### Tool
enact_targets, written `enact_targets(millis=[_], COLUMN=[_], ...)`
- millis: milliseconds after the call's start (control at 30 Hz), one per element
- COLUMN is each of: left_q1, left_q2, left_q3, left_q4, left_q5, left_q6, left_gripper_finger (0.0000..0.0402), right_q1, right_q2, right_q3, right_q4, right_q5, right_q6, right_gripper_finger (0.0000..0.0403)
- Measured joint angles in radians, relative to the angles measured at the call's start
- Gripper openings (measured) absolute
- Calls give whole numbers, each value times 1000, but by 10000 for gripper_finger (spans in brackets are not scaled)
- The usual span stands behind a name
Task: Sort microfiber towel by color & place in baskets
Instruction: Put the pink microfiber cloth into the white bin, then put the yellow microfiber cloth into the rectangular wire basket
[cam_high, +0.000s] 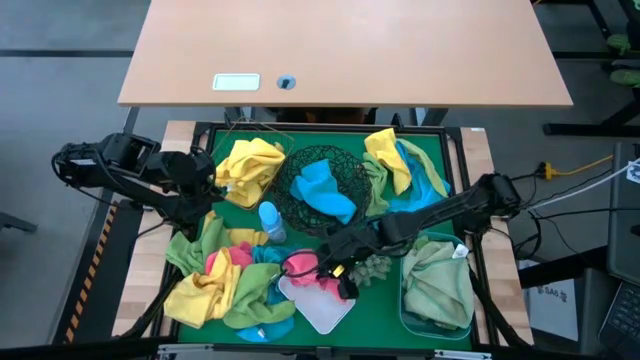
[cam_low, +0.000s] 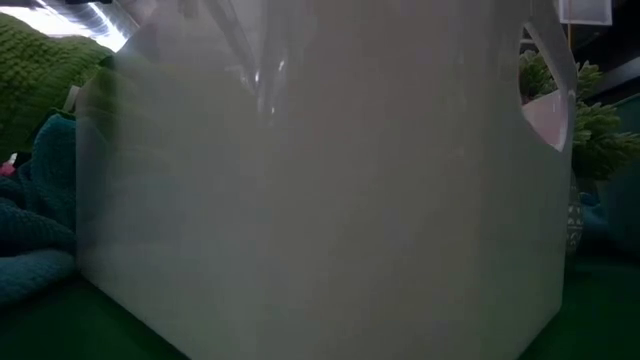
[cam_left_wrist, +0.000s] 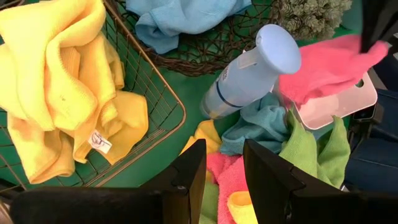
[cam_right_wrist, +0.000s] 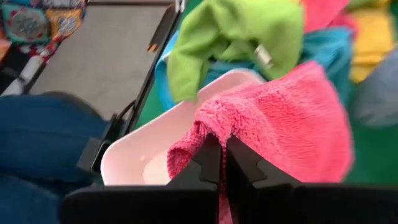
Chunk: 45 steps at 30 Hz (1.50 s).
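Microfiber towels are strewn all over our green table mat (cam_high: 375, 300), and we have one pink fluffy towel (cam_right_wrist: 292, 118) pinched tight in our right gripper (cam_right_wrist: 224, 163), jaws clenched on its edge right over the white rectangular plastic tub (cam_right_wrist: 134, 163); from overhead that pink towel (cam_high: 300, 264) hangs at the tub's (cam_high: 322, 310) rim, near the front edge of the table. Our left gripper (cam_left_wrist: 222, 163) hovers with its jaws parted and nothing between them, above a heap of pink, yellow, lime green and teal towels (cam_left_wrist: 261, 127); beside it stands the pale blue plastic bottle (cam_left_wrist: 252, 78). Yellow towels (cam_high: 248, 168) fill the thin wire basket (cam_left_wrist: 163, 93); one bright blue towel (cam_high: 325, 190) sits in the round black wire-mesh bowl (cam_high: 350, 170); lime green towels (cam_high: 436, 280) are piled in the translucent blue rectangular tub (cam_high: 408, 318) at the right. A mixed pile of yellow, green and blue towels (cam_high: 400, 165) rests at the far right of the mat; the spiky grey-green ball (cam_high: 374, 266) lies just beside our right gripper; the low view is almost wholly filled by the white tub's wall.
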Motion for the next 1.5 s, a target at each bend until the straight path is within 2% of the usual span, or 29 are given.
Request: enact_targets(millis=[133,400,500,667,833,933,1067,1267,1500], left_q1=[0,0,0,0,0,0,0,0,0], left_q2=[0,0,0,0,0,0,0,0,14], left_q3=[0,0,0,0,0,0,0,1,1], left_q4=[0,0,0,0,0,0,-4,-67,-175], left_q5=[0,0,0,0,0,0,20,111,118], left_q6=[0,0,0,7,7,7,-42,-192,-356], left_gripper_finger=[101,101,101,101,101,101,101,101,122], right_q1=[0,0,1,-1,-1,-1,-1,-1,-1], right_q2=[34,62,65,65,65,65,65,65,65], right_q3=[0,0,0,0,0,0,0,0,0], right_q4=[1,8,14,17,18,18,18,17,16], right_q5=[-92,-356,-339,-195,-170,-170,-170,-151,-151], right_q6=[0,0,0,0,-1,-1,0,0,0], right_gripper_finger=[5,5,5,5,9,36,103,197,256])
